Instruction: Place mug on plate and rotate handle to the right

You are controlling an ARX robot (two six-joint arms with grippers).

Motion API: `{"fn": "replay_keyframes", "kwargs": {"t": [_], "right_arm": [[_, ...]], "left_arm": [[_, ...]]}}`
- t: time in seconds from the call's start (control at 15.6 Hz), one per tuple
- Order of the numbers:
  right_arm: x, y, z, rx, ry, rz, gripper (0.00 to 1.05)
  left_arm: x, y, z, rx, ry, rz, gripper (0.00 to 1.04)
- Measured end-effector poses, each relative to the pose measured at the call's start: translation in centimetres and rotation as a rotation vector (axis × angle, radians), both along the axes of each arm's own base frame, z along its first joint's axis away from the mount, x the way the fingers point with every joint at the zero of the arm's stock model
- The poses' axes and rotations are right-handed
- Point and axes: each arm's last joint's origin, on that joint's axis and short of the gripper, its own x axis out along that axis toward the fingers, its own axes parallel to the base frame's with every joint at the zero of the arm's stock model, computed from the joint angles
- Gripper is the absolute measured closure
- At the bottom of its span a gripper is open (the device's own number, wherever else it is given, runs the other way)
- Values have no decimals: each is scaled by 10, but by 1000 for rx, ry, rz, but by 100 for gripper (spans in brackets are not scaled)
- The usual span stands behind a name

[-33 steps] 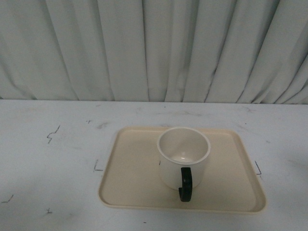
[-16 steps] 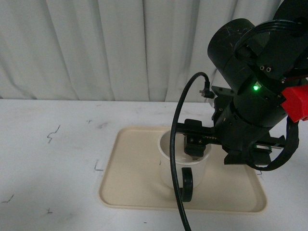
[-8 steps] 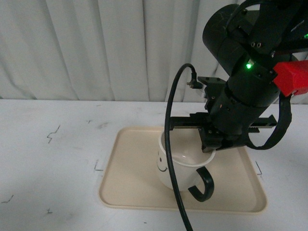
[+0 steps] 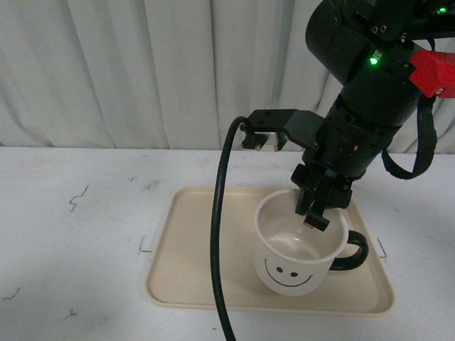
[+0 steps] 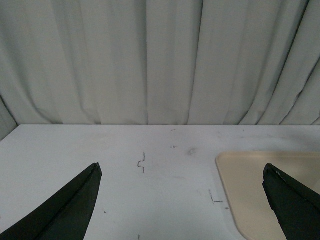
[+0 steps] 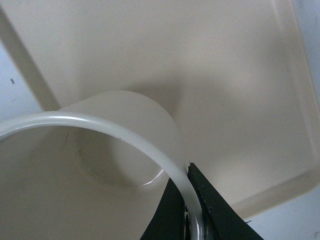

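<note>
1. Black and bulky, the right tool [image 4: 313, 217] is down at the cream-white wide mug [image 4: 302, 256], clamped on the far side of its rim, one finger [image 6: 212, 210] outside, the other inside.
2. The mug stands upright over the right half of the large flat beige rectangular plastic tray [image 4: 192, 249]; I cannot tell whether its base touches.
3. The glossy black C-shaped handle [image 4: 355, 250] sticks out to the robot's right, and the black smiley face [image 4: 290, 273] looks back at the robot.
4. The left tool [image 5: 181, 169] hangs over the scuffed white surface [image 5: 100, 150], fingers spread wide apart and holding nothing, well clear of the mug.
5. Pale pleated curtain [image 4: 142, 71] behind it all.
</note>
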Motion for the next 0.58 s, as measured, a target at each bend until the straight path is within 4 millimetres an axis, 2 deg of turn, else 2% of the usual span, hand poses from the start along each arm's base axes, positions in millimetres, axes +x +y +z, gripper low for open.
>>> {"fn": "replay_keyframes", "kwargs": {"t": [0.19, 0.32, 0.51, 0.58], "right_arm": [[5, 12, 4, -32, -25, 182, 102], [15, 18, 0, -44, -34, 205, 102], [21, 26, -18, -60, 13, 209, 102], [22, 28, -18, -60, 20, 209, 102]], "left_arm": [[0, 0, 0, 0, 0, 0, 7], [0, 0, 0, 0, 0, 0, 7], [0, 0, 0, 0, 0, 0, 7], [0, 0, 0, 0, 0, 0, 7]]}}
